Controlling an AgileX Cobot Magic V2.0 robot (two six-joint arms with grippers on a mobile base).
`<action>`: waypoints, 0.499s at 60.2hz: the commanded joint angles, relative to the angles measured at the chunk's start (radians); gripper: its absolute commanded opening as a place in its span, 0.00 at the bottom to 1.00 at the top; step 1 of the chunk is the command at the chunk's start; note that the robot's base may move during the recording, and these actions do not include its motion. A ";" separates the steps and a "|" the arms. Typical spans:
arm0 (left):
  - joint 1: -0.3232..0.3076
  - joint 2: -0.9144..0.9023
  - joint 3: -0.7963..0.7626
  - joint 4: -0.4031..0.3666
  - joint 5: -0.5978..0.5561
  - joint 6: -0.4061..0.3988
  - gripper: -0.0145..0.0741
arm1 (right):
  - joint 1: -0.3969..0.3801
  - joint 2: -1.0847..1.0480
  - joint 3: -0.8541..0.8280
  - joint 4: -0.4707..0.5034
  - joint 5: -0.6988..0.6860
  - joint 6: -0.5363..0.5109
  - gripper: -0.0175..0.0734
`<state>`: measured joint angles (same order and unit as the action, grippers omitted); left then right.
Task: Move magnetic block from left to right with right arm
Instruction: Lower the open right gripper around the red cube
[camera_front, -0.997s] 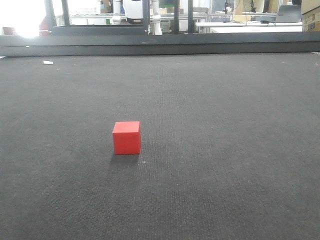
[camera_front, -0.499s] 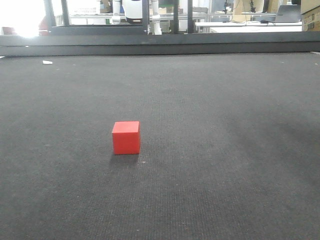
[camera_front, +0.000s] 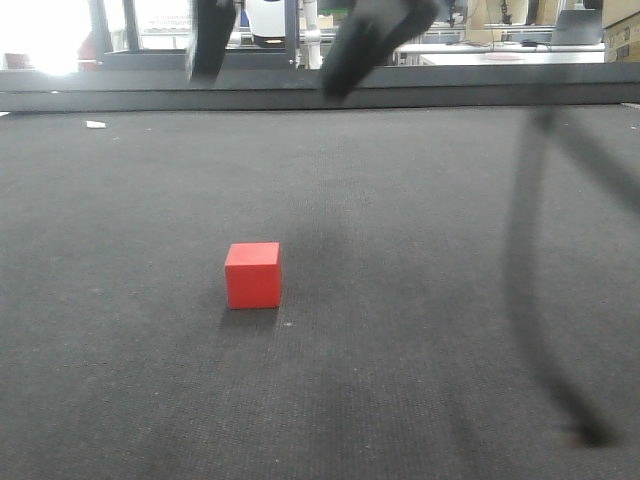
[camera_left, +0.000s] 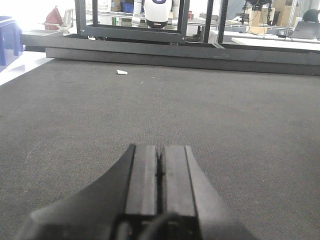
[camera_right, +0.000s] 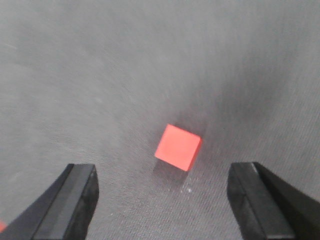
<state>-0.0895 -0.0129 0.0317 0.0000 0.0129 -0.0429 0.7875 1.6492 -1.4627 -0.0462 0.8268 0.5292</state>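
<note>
The magnetic block is a small red cube resting on the dark mat, left of centre in the front view. My right gripper hangs open high above and behind it, blurred, with one finger to the left and the other to the right. From the right wrist, the block lies on the mat ahead of the open right gripper, apart from both fingers. My left gripper is shut with nothing in it, raised over bare mat.
A loose black cable loops down on the right of the front view. A raised black ledge runs along the mat's far edge. A small white scrap lies at the far left, and shows as the scrap from the left wrist.
My right gripper and its cable have come into the front view from above. The block has not moved.
</note>
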 joint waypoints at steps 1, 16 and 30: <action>0.001 -0.014 0.010 0.000 -0.089 -0.004 0.03 | 0.022 0.032 -0.092 -0.092 0.041 0.112 0.88; 0.001 -0.014 0.010 0.000 -0.089 -0.004 0.03 | 0.047 0.173 -0.160 -0.167 0.087 0.282 0.88; 0.001 -0.014 0.010 0.000 -0.089 -0.004 0.03 | 0.047 0.242 -0.160 -0.167 0.084 0.309 0.88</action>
<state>-0.0895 -0.0129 0.0317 0.0000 0.0129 -0.0429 0.8328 1.9263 -1.5849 -0.1816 0.9403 0.8301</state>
